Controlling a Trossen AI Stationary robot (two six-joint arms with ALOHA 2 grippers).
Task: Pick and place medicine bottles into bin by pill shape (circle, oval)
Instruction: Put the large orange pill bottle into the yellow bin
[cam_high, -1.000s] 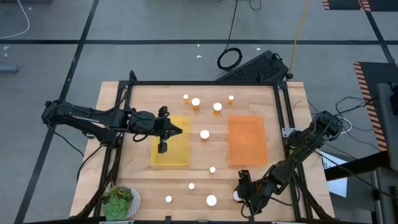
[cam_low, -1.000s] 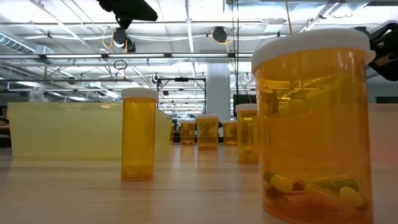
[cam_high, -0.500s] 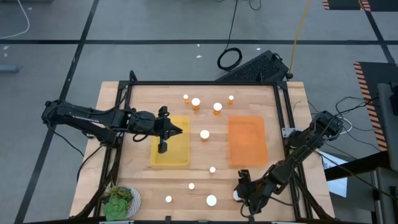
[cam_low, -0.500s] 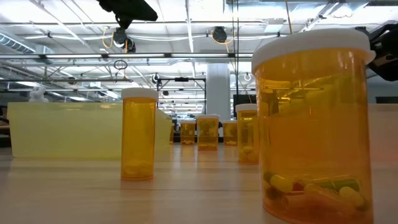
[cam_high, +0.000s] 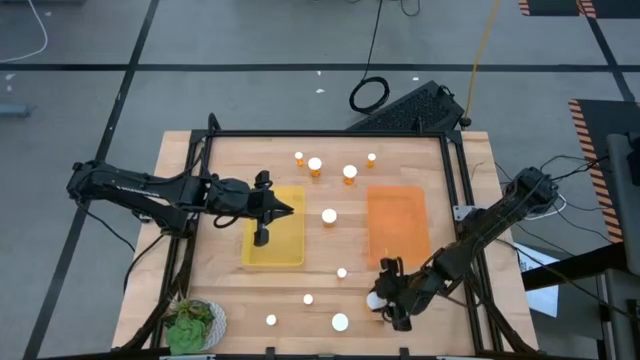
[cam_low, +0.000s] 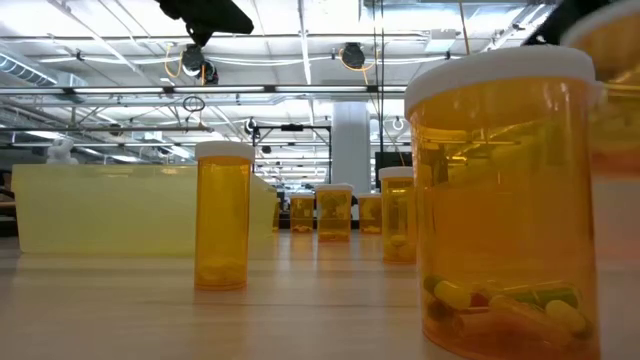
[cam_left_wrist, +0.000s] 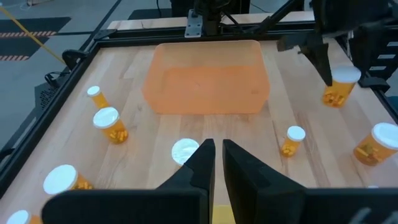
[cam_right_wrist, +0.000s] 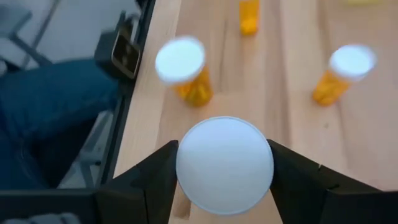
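Several amber medicine bottles with white caps stand on the wooden table, among them one (cam_high: 328, 215) between the trays and one (cam_high: 340, 322) at the near edge. My right gripper (cam_high: 385, 296) is near the front right, shut on a bottle (cam_right_wrist: 224, 163). That bottle also shows in the left wrist view (cam_left_wrist: 339, 87). My left gripper (cam_high: 262, 236) hovers shut above the yellow bin (cam_high: 274, 240) and holds nothing. The orange bin (cam_high: 398, 226) lies flat to the right of centre. My right gripper pinches the bottle just under its white cap (cam_right_wrist: 186, 186), one finger (cam_right_wrist: 152, 183) on each side. The fingers come from the right, slanting down. The bottle hangs upright, its base clear of the table (cam_low: 612, 120).
A green leafy thing on a white plate (cam_high: 193, 322) sits at the near left corner. A black frame rail (cam_high: 330, 134) runs round the table. Two bottles (cam_right_wrist: 181, 65) (cam_right_wrist: 348, 68) stand just beyond the held one. A person's blue-clad leg (cam_right_wrist: 56, 112) shows beside the table.
My right gripper has risen and gone a little toward the far edge, carrying the bottle up off the table. The bottle has stayed upright. The left arm has kept still.
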